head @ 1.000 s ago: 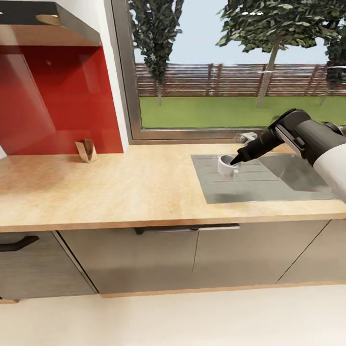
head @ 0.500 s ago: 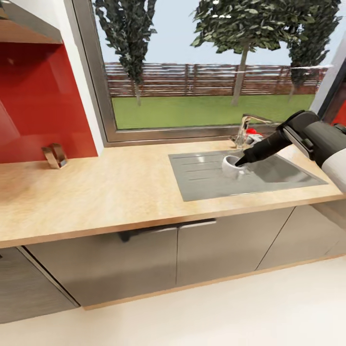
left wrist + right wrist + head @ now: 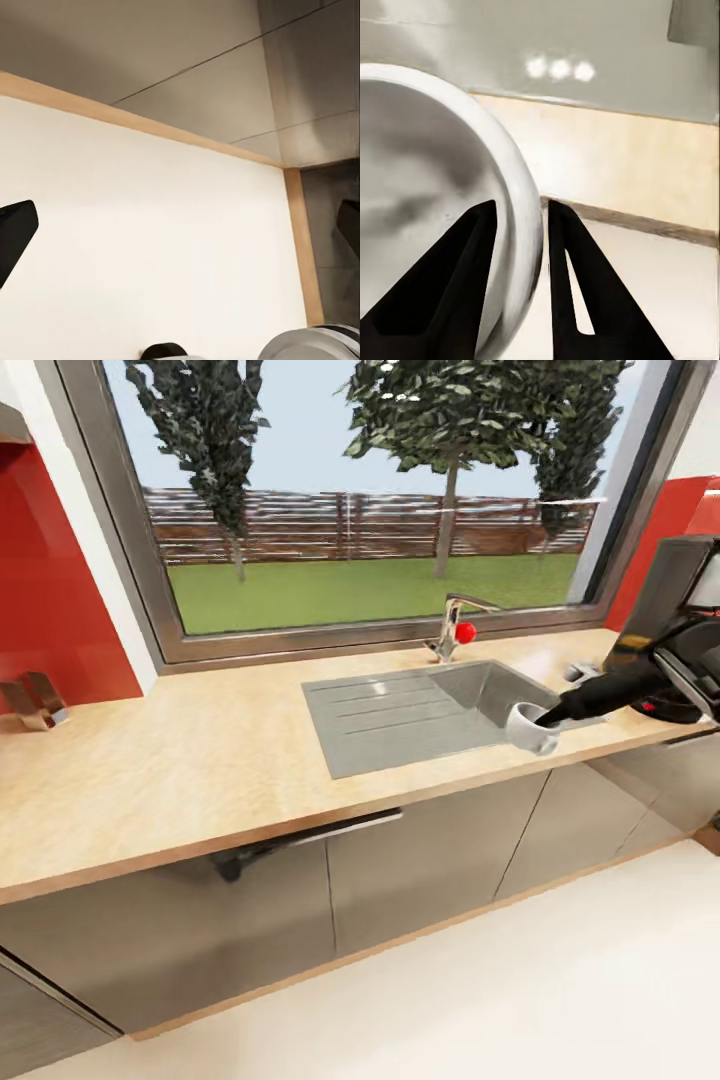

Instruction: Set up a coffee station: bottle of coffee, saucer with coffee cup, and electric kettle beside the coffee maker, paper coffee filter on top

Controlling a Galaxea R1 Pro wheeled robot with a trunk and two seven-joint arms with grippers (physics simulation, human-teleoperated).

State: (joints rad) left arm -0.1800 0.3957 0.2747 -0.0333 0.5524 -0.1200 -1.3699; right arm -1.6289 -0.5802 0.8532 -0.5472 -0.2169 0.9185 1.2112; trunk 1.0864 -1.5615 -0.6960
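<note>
Cup in carriage toward the coffee station.

Head view: your right gripper (image 3: pixel 553 717) holds the coffee cup (image 3: pixel 530 727) by its rim, above the countertop (image 3: pixel 200 760) edge beside the sink (image 3: pixel 420 705); the coffee maker (image 3: pixel 670 620) stands at far right. Right wrist view: the fingers (image 3: pixel 461 285) pinch the cup wall, one inside, one outside; a thin grip, so a jolt could let it slip. Left wrist view: your left gripper's fingertips (image 3: pixel 15 232) stand wide apart, empty, over floor (image 3: pixel 150 247).
</note>
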